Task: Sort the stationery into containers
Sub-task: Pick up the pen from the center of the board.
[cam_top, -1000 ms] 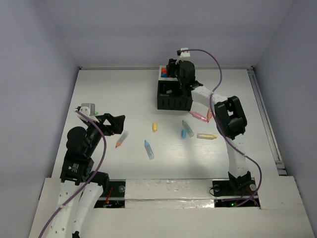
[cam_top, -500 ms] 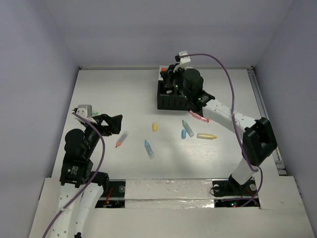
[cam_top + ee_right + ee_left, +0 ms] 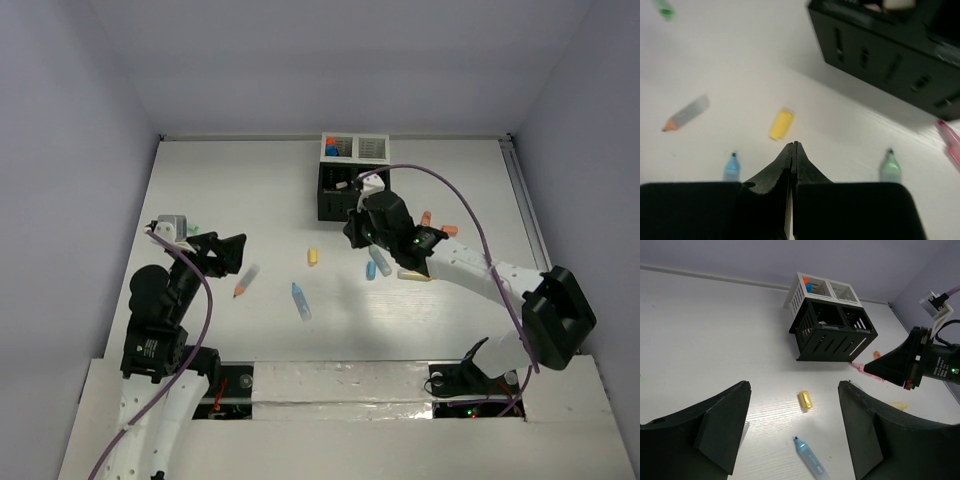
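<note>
The containers (image 3: 345,196) stand at the back centre: a black slotted part joined to a white part (image 3: 356,146) that holds orange and blue caps. Stationery lies in front of them: a yellow piece (image 3: 312,257), a blue highlighter (image 3: 300,301), a grey pencil (image 3: 245,280), a teal highlighter (image 3: 380,258) and a yellow highlighter (image 3: 415,275). My right gripper (image 3: 352,232) hovers shut and empty just in front of the black part; its tip (image 3: 794,145) points near the yellow piece (image 3: 781,124). My left gripper (image 3: 232,252) is open and empty, with the yellow piece (image 3: 805,400) and the blue highlighter (image 3: 810,457) between its fingers' lines.
Two orange-capped markers (image 3: 437,224) lie right of the organizer, a pink highlighter (image 3: 865,371) by its front corner. A small blue piece (image 3: 371,269) sits beside the teal highlighter. A green bit (image 3: 192,229) lies far left. Walls close in the table on three sides.
My right arm has drawn back from over the organizer to the table in front of it, jaws now shut. The left fingers have narrowed somewhat; the left arm has barely shifted.
</note>
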Motion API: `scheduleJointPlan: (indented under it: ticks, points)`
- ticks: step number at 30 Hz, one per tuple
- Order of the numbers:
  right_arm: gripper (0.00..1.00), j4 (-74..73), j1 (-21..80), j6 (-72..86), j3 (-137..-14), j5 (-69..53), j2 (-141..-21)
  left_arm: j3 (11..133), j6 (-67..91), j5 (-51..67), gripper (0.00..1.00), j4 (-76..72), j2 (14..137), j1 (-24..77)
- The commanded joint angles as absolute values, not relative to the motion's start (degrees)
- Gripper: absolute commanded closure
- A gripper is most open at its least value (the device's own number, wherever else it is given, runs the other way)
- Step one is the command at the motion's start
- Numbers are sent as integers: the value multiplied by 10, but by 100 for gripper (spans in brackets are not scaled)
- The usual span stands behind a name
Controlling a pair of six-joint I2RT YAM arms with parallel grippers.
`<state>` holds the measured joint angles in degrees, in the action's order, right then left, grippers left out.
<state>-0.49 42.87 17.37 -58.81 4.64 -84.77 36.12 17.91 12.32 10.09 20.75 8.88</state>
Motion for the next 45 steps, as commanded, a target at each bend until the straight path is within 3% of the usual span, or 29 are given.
scheduleJointPlan:
  ticks: [1, 5, 9, 15, 25, 45]
  points:
    - [96, -77, 427, 188, -571, 154, -798, 359, 178, 138, 33, 69, 198, 90]
    - [92, -128, 400, 212, -546, 199, -800, 359, 178, 139, 34, 70, 194, 102]
    - [87, -120, 300, 248, -506, 148, -791, 360, 178, 137, 34, 71, 192, 109]
    - [61, -78, 187, 256, -495, 137, -794, 362, 177, 135, 34, 74, 188, 127]
    - [46, -105, 118, 231, -573, 146, -911, 364, 177, 125, 34, 77, 174, 146]
    - [42, -181, 113, 203, -701, 184, -1055, 365, 177, 118, 33, 80, 161, 156]
